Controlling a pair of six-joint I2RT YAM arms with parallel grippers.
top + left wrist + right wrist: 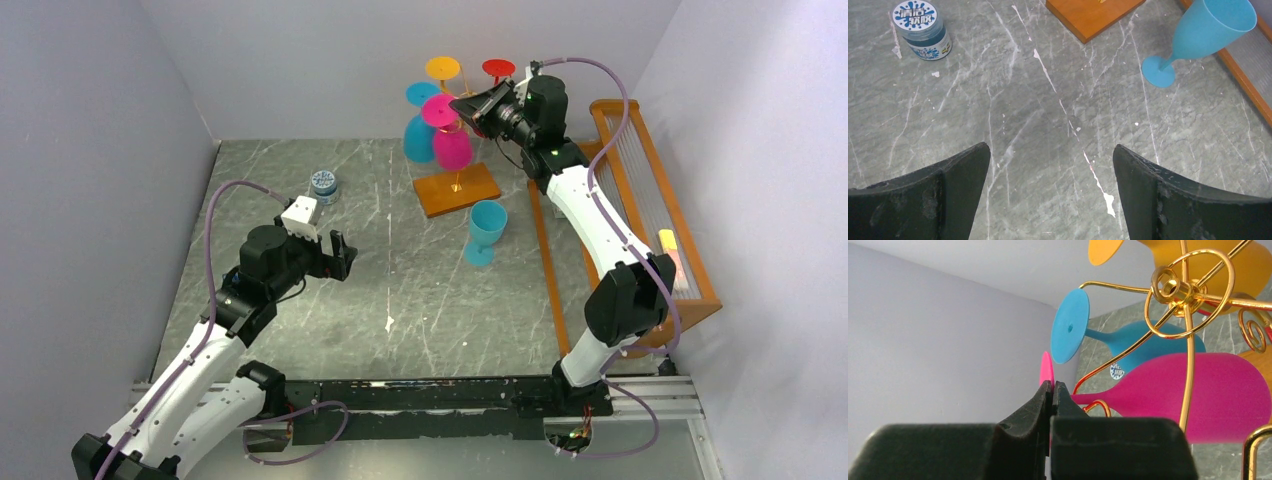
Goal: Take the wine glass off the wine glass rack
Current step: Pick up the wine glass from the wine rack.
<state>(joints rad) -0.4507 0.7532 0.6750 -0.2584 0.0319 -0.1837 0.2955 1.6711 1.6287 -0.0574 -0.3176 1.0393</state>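
Grey marble table (420,300), with pale lilac walls on three sides.

**Top view**
- The rack (457,188) stands at the far middle on its brown base. Its gold wire arms carry four glasses upside down by the foot: yellow, red, blue and pink.
- Hanging by the foot leaves each bowl free below the wire. By that arrangement, a glass should come off only by sliding its stem outward along the arm.
- The right gripper (468,103) is raised level with the rack's top, at the foot of the pink glass (452,148). That is judged to be the glass to remove, and it hangs on the rack.
- A blue goblet (485,232) stands upright on the table just in front of the base.
- An orange frame (547,255) lies along the right side, and a jar (323,185) sits left of the rack.
- The left gripper (340,255) hovers over the table's left half, well apart from the rack.

**Left wrist view**
- Both fingers (948,195) are spread wide with only bare table between them, and nothing is held.
- Parked clear, this arm leaves the rack to the other one.

**Right wrist view**
- The fingers (1023,415) are pressed together, tips touching.
- The rim of the pink foot (1046,371) shows edge-on directly at the fingertips. The stem runs right through a wire loop to the bowl.
- Whether the thin foot is pinched or merely sits behind the tips cannot be told.
- Judgement: this is the approach or grasp stage, with removal not yet done.
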